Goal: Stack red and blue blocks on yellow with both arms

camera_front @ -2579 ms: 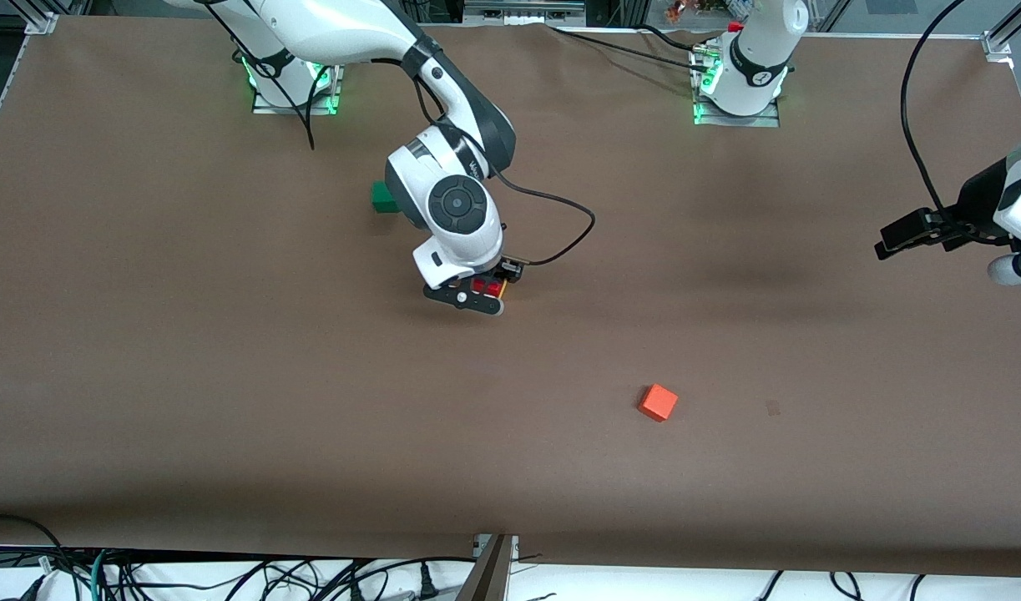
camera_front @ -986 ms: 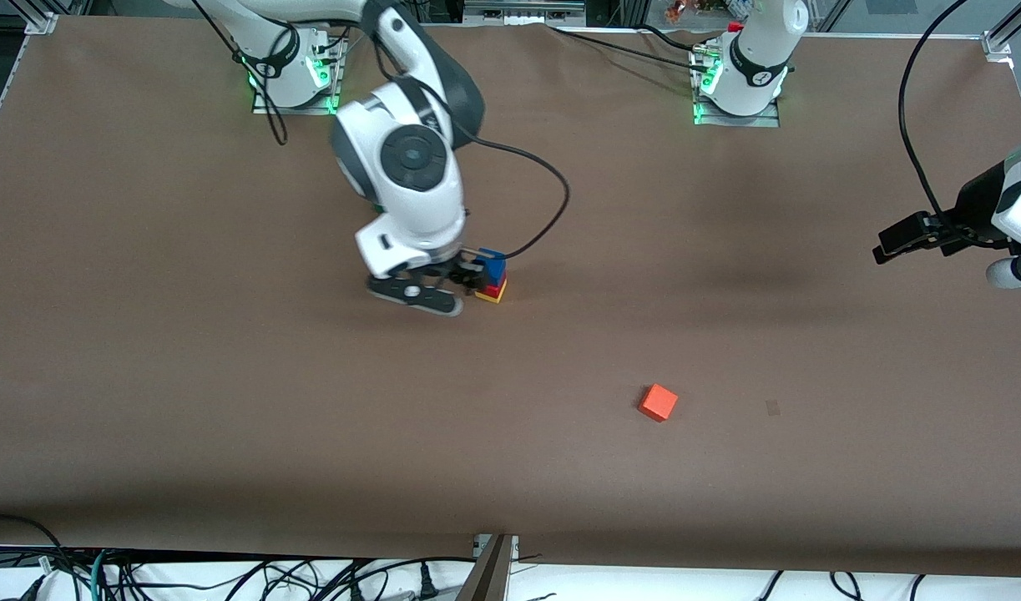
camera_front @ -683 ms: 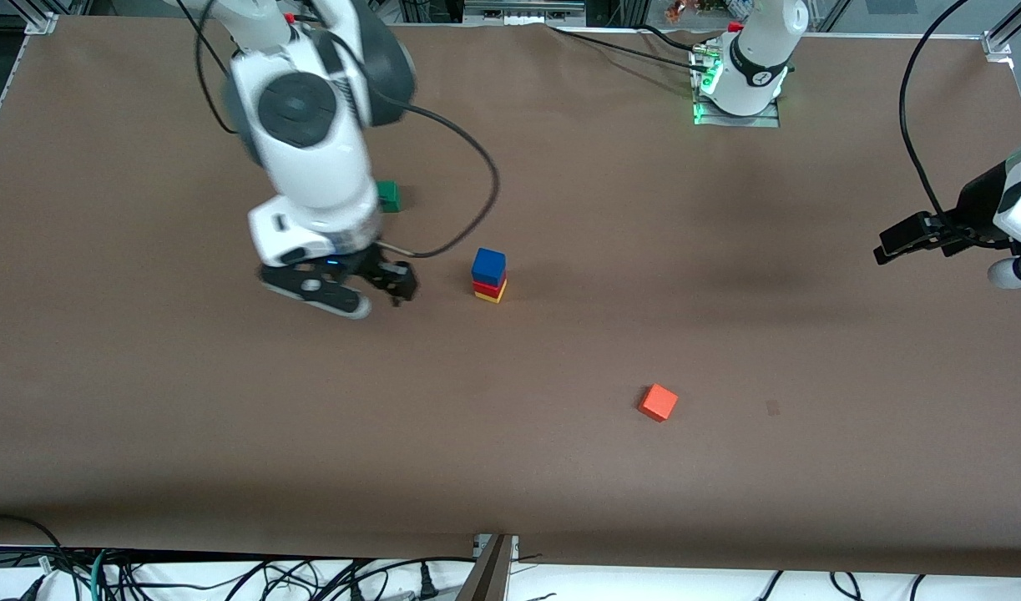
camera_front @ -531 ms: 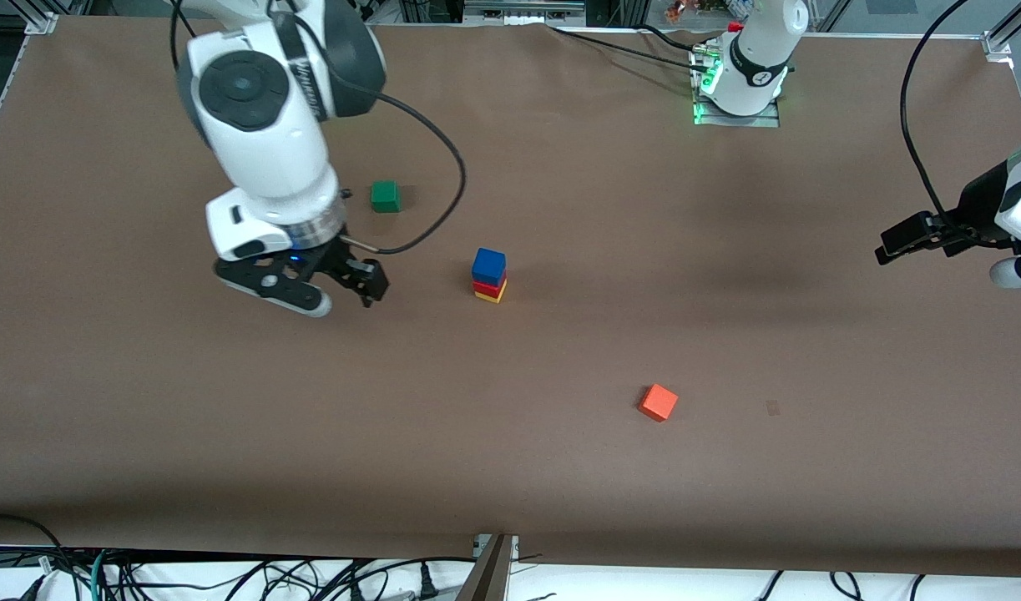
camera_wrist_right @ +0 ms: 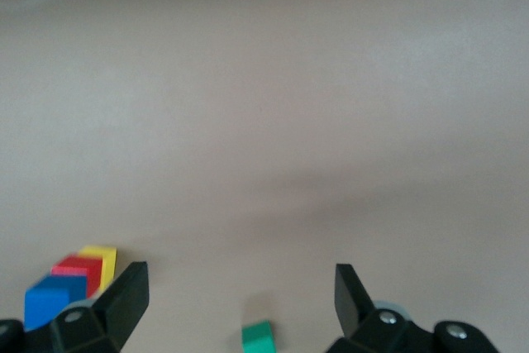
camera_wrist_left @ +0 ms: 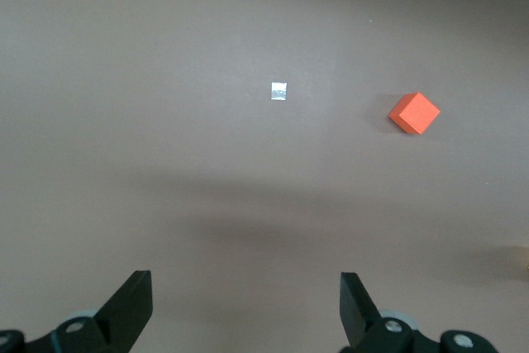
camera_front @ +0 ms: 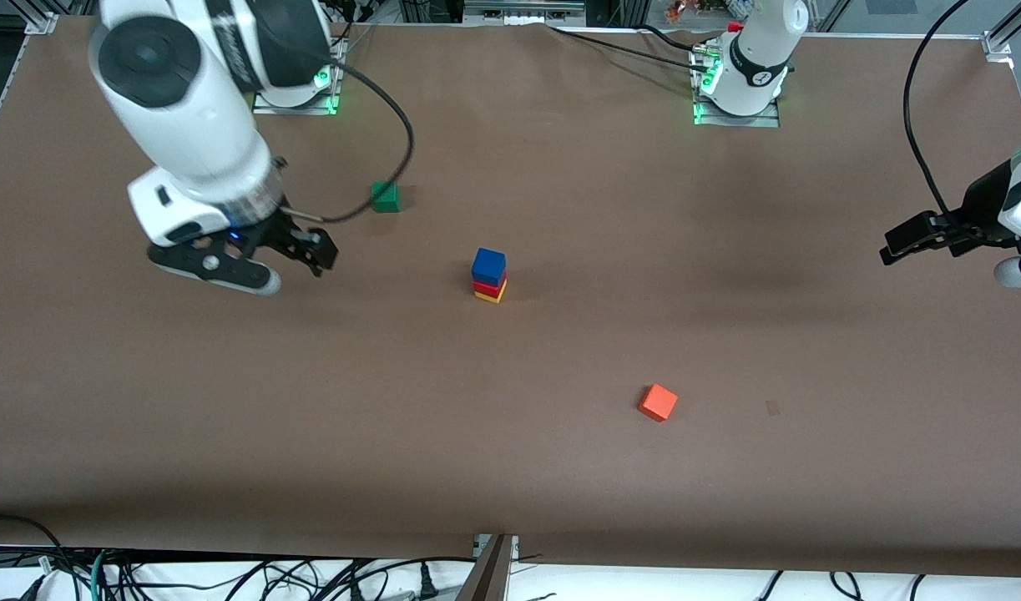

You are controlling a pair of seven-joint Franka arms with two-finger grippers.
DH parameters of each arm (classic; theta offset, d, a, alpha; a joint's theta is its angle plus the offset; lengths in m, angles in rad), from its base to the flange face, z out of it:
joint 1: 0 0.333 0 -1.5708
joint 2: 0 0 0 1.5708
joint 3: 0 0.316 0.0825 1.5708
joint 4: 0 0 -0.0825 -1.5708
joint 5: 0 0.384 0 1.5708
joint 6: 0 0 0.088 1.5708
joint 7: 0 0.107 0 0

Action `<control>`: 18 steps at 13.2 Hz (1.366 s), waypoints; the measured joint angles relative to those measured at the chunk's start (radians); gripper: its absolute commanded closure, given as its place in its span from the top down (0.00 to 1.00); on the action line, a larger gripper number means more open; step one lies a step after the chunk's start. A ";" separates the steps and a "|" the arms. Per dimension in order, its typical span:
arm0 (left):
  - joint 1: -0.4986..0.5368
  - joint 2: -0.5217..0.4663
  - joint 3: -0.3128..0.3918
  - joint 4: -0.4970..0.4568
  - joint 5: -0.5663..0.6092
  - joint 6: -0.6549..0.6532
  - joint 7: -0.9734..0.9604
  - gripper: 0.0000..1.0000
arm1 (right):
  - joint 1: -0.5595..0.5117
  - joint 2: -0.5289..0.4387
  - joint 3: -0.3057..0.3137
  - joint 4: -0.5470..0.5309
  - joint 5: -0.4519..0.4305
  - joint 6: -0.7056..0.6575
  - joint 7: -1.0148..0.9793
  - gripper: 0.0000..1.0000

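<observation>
The blue block (camera_front: 488, 265) sits on the red block (camera_front: 485, 288), which sits on the yellow cube (camera_front: 495, 295), a stack of three near the table's middle. The stack also shows in the right wrist view, with blue (camera_wrist_right: 51, 300), red (camera_wrist_right: 81, 270) and yellow (camera_wrist_right: 101, 255). My right gripper (camera_front: 314, 250) is open and empty, up in the air toward the right arm's end of the table, apart from the stack. My left gripper (camera_front: 894, 240) is open and empty and waits over the left arm's end of the table.
A green cube (camera_front: 385, 197) lies farther from the front camera than the stack; it also shows in the right wrist view (camera_wrist_right: 258, 338). An orange-red cube (camera_front: 659, 402) lies nearer the camera, and in the left wrist view (camera_wrist_left: 414, 113) beside a small white mark (camera_wrist_left: 279, 91).
My right gripper has let go of the blue block on top of the stack and has drawn away toward the right arm's end of the table. The left arm has not moved.
</observation>
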 measured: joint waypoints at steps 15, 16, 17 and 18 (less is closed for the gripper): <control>0.000 0.000 0.000 0.000 0.005 0.000 0.000 1.00 | 0.000 -0.249 -0.065 -0.483 0.046 0.211 -0.168 1.00; 0.000 0.000 0.000 0.000 0.005 0.000 0.000 1.00 | 0.000 -0.248 -0.073 -0.483 0.046 0.210 -0.167 1.00; 0.000 0.000 0.000 0.000 0.005 0.000 0.000 1.00 | 0.000 -0.246 -0.082 -0.485 0.046 0.210 -0.165 1.00; 0.000 0.000 0.000 0.000 0.005 0.000 0.000 1.00 | -0.001 -0.240 -0.096 -0.487 0.046 0.210 -0.164 1.00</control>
